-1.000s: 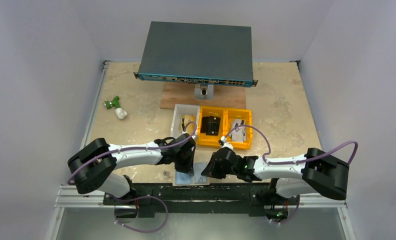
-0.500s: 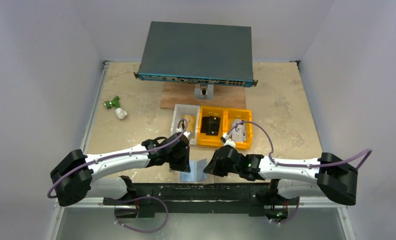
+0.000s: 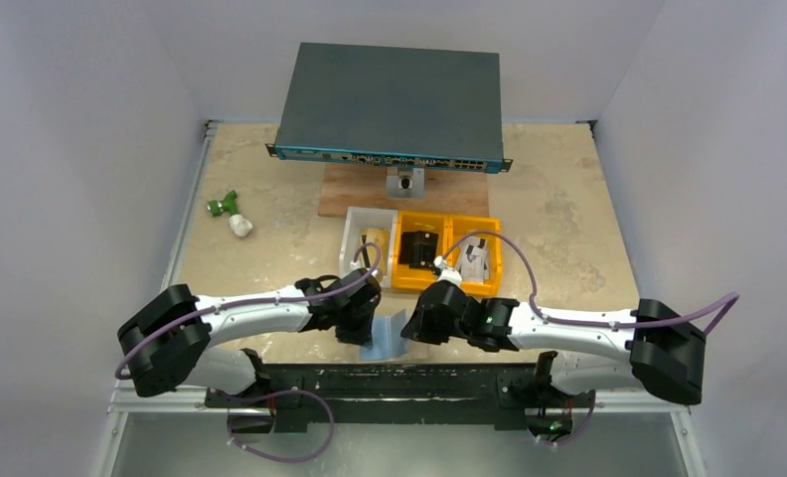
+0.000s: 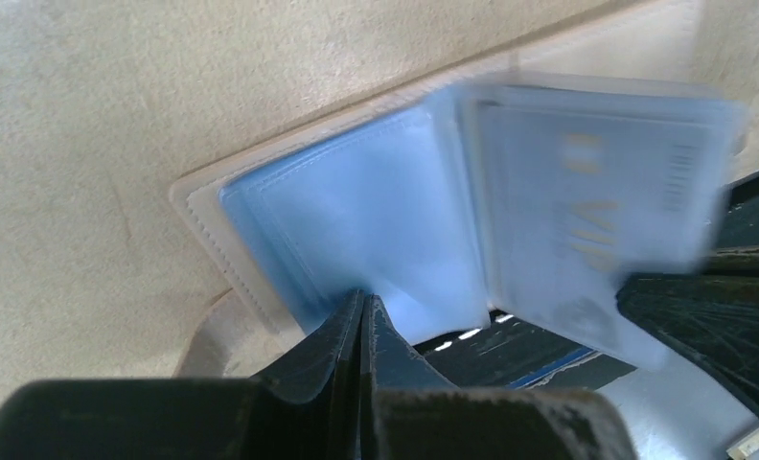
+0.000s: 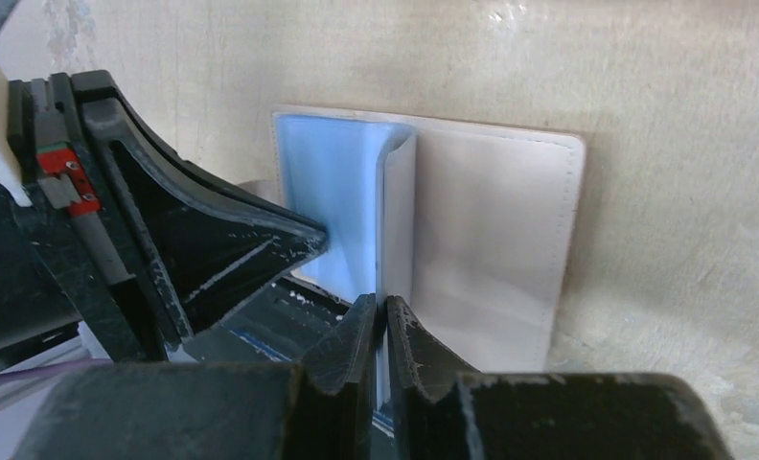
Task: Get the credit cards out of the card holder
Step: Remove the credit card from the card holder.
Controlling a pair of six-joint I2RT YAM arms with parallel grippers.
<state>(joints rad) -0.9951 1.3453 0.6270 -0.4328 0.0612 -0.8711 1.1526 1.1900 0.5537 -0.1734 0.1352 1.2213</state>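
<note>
Beige desk (image 3: 568, 219), near edge: card holder (image 3: 384, 338) held open, left end effector (image 4: 361, 321) clenched on blue panel, right end effector (image 5: 379, 331) clenched on raised flap. Next: regrasp a card (image 4: 586, 201), seemingly inside that blurred flap.

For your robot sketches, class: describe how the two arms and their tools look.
The left arm and right arm have white links between black joints; a purple cable loops along each. The left tool and right tool have black, scuffed, wedge-shaped fingers.
</note>
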